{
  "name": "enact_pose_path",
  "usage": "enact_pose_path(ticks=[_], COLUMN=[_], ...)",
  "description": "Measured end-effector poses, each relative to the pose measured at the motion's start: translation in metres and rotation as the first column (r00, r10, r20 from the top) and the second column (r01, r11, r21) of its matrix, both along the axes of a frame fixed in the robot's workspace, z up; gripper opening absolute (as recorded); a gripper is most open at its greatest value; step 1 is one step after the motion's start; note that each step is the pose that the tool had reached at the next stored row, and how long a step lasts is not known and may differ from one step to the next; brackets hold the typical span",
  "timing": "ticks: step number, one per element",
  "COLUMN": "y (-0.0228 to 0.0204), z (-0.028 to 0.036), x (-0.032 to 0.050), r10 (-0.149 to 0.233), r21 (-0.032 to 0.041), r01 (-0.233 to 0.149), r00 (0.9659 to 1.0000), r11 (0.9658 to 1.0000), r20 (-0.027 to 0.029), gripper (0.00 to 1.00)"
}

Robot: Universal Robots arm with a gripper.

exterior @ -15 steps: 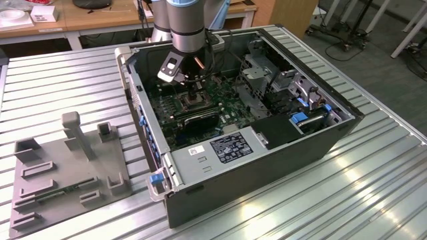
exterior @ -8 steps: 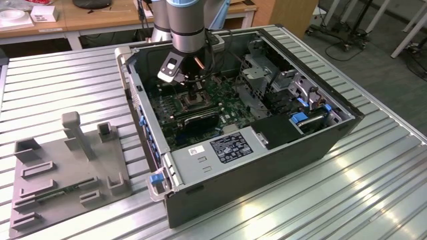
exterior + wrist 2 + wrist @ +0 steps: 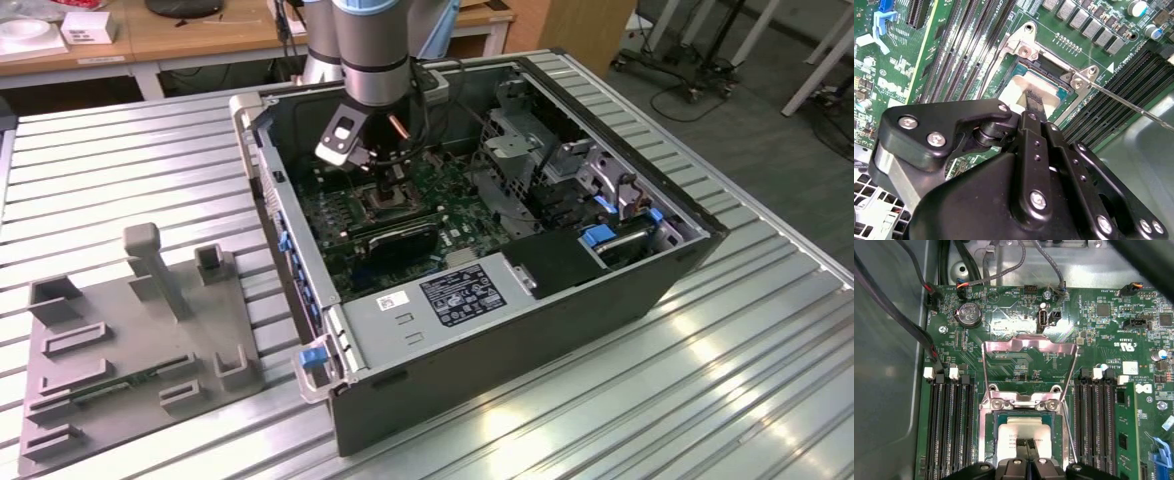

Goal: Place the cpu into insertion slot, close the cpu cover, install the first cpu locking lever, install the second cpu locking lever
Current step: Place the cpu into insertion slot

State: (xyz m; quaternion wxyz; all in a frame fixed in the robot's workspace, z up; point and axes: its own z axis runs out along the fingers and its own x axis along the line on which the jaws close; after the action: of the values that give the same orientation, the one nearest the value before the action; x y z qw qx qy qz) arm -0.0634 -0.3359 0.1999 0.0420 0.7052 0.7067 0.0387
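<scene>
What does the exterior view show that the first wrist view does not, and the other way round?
Exterior view: the whole computer case on a slatted table, with a grey fixture at the exterior view's left. First wrist view: the cpu cover swung open and a coin battery. Both: the gripper over the cpu, which sits in the insertion slot.

An open black computer case (image 3: pixel 534 330) lies on a ribbed metal table (image 3: pixel 134 170), beside a grey fixture plate (image 3: pixel 134 350).
</scene>
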Motion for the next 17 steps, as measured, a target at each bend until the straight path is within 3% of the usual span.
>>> enact_pose_path(ticks=[17], y=[0.0000], z=[-0.0011], x=[0.0000], r10=[0.000], r21=[-0.0002], r01=[0.000], r00=[1.0000], r11=[1.0000], r20=[-0.0003], gripper=[0.10])
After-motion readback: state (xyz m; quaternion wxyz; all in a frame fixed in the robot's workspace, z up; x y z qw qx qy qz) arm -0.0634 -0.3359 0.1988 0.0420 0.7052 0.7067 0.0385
